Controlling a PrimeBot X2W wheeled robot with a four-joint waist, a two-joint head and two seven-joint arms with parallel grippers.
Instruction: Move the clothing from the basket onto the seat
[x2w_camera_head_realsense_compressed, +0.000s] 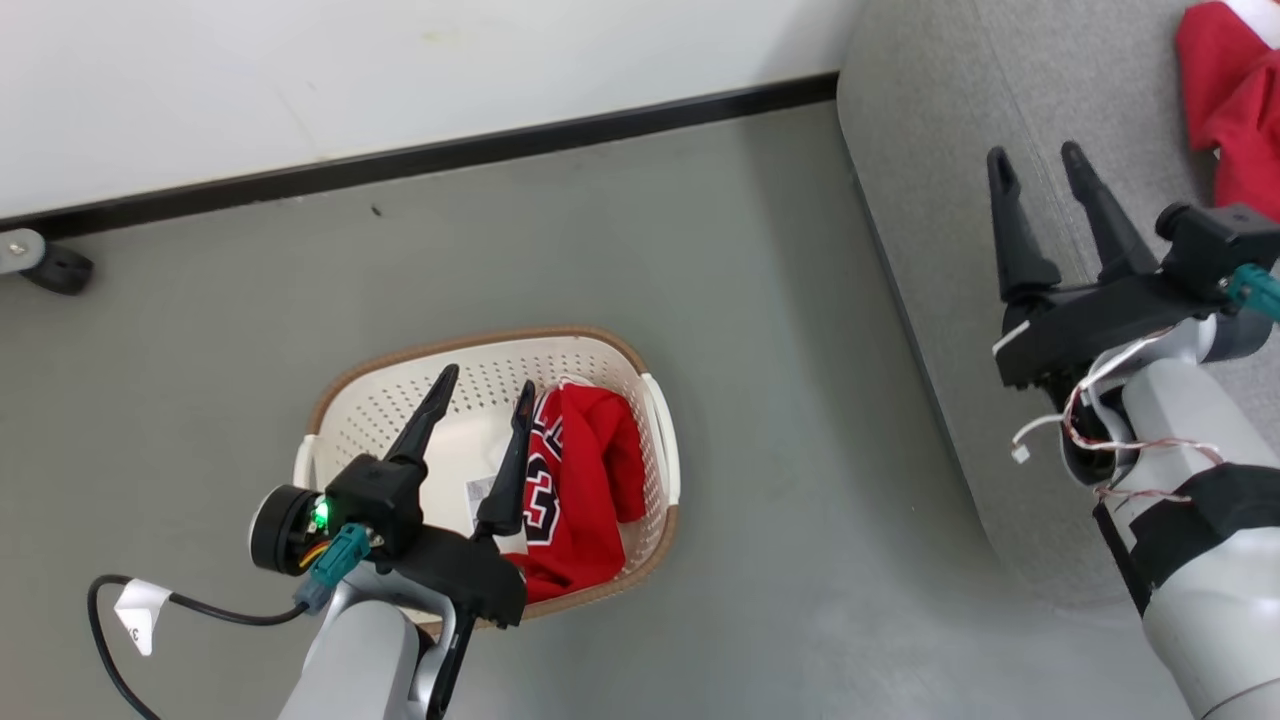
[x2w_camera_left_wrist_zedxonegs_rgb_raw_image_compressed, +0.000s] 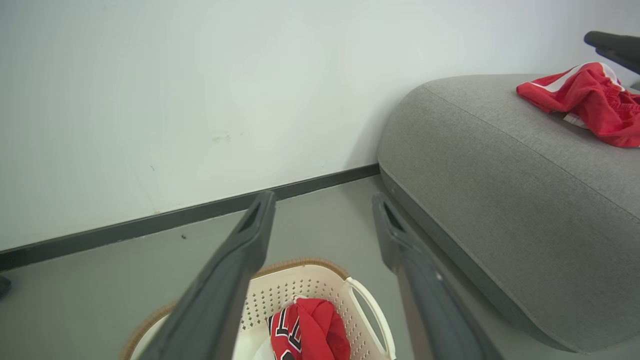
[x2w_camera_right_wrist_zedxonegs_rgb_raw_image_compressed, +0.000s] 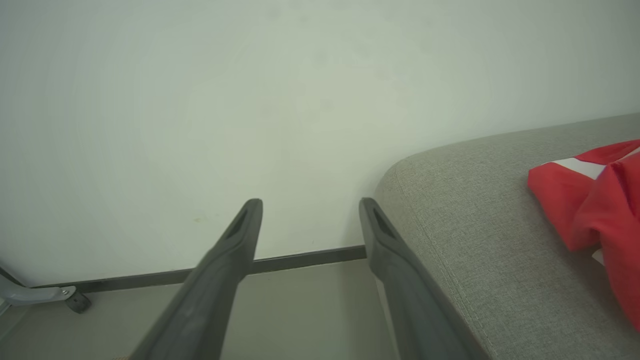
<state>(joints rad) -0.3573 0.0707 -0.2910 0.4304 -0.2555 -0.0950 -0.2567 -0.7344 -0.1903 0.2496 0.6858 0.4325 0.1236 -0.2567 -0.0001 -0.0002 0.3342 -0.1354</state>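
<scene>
Clothing in the basket: we see the numbered garment (x2w_camera_head_realsense_compressed: 590, 470), soft red fabric, crumpled against the right-hand wall of the basket (x2w_camera_head_realsense_compressed: 380, 420). Part of a black-and-white numeral shows, and the rest is folded under or sits behind a dark finger.
Clothing on the seat: the striped garment (x2w_camera_head_realsense_compressed: 1235, 100), red with white trim, lies bunched on top of the seat (x2w_camera_head_realsense_compressed: 960, 250). The frame edge cuts it off, so we cannot make out its full shape.
Basket: oval, cream perforated plastic with a brown rim and white loop handles. The left arm hides its near rim. We cannot read the label sticker (x2w_camera_head_realsense_compressed: 482, 492) on its bottom.
Seat: grey woven upholstery with a rounded corner and a seam along its edge. It runs out of frame.
Left end effector (x2w_camera_head_realsense_compressed: 490, 378): fingers spread wide and gripping nothing, above the basket, just beside the numbered garment.
Right end effector (x2w_camera_head_realsense_compressed: 1035, 152): fingers apart and empty, over the seat's corner, clear of the striped garment.
Surroundings: smooth grey floor (x2w_camera_head_realsense_compressed: 780, 350), pale wall (x2w_camera_head_realsense_compressed: 400, 60), dark baseboard (x2w_camera_head_realsense_compressed: 450, 150). A caster (x2w_camera_head_realsense_compressed: 60, 268) is partly cut off at the edge.
</scene>
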